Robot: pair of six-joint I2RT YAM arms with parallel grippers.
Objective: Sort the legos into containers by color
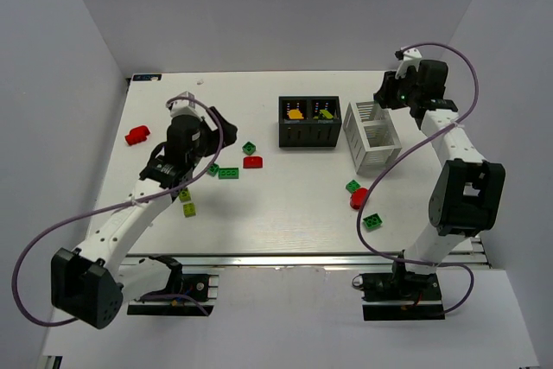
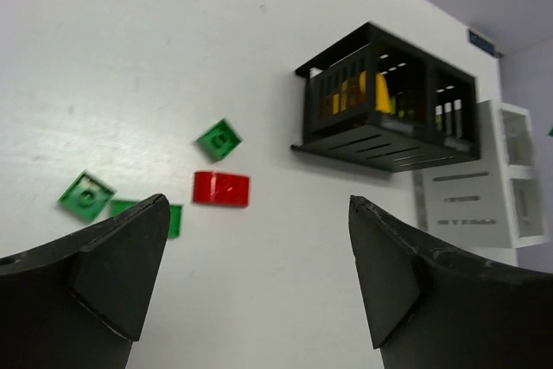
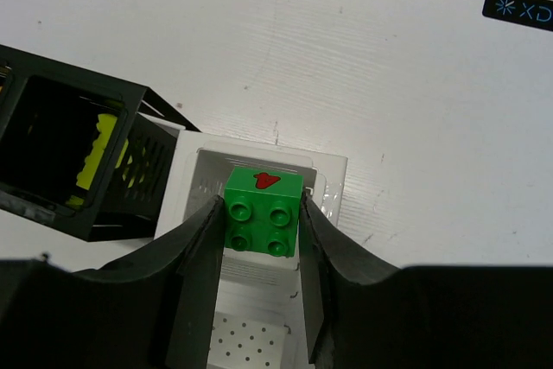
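A green 4-stud brick (image 3: 262,213) is clamped in the right gripper (image 3: 261,224), the white slatted basket (image 3: 333,181) directly beneath. The left gripper (image 2: 259,257) is spread wide, empty; a red brick (image 2: 221,188) is seen just ahead.

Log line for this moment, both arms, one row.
left pincer: open, empty, near red brick | right pincer: shut on green brick, over white basket | sorting: unfinished

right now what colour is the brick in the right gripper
Green brick with a small red mark; clearest in the right wrist view.
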